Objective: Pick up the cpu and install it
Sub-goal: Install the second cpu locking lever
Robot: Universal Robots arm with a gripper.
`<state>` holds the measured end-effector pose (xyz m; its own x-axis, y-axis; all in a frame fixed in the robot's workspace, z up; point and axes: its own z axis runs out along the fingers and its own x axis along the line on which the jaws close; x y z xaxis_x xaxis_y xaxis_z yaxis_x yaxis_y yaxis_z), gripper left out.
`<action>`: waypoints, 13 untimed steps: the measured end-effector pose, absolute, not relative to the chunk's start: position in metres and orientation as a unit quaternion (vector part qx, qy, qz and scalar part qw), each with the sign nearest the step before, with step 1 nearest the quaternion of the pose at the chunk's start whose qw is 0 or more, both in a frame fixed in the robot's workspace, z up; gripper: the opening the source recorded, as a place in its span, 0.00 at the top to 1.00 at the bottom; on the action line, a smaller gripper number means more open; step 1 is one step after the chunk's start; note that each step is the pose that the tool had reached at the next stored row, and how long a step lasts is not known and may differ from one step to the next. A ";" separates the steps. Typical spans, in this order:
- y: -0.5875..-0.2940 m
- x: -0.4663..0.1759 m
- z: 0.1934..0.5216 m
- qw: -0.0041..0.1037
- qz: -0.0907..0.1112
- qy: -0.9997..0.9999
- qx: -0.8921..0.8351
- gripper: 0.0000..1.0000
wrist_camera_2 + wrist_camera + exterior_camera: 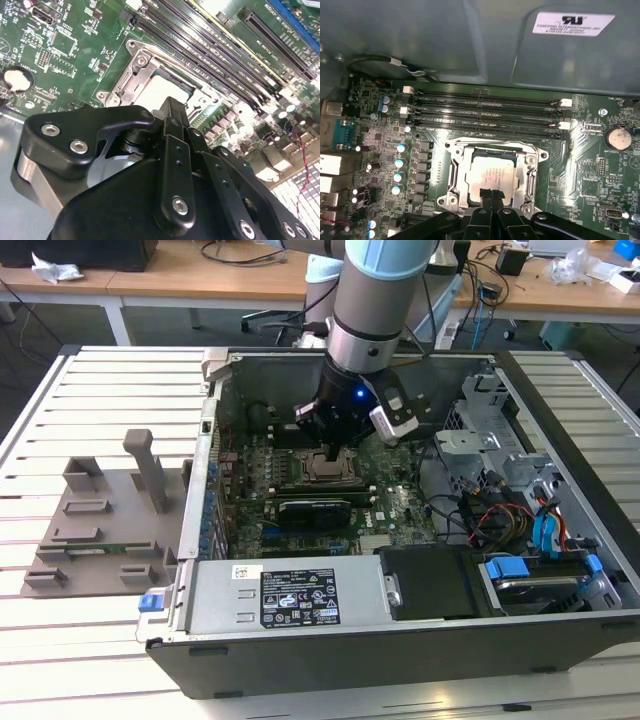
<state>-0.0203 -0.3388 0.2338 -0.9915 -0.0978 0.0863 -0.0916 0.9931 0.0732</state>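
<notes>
Cpu (492,172) flat in socket frame (454,172), top up, pincer (491,194) closed together touching its edge.

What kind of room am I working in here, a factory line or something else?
Most likely a lab or workshop rather than a production line: an open computer case lies on a white slatted table, wooden desks strewn with cables stand behind, and a grey parts fixture sits beside the case.

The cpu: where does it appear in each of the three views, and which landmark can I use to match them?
Exterior view: the cpu lies in the socket frame, directly under the gripper.
First wrist view: the cpu is a pale square in the frame, just beyond the gripper tips.
Second wrist view: the cpu shows partly, behind the gripper.
Shared landmark: the metal socket frame.
</notes>
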 end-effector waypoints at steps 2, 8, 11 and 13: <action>-0.339 -0.020 0.238 0.045 -0.034 -0.997 0.047 0.89; -0.339 -0.020 0.252 0.045 -0.034 -0.997 0.047 0.89; -0.339 -0.020 0.261 0.045 -0.033 -0.997 0.047 0.89; -0.339 -0.020 0.266 0.045 -0.033 -0.997 0.047 0.89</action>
<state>-0.0203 -0.3387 0.2657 -0.9915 -0.0976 0.0865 -0.0916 0.9933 0.0704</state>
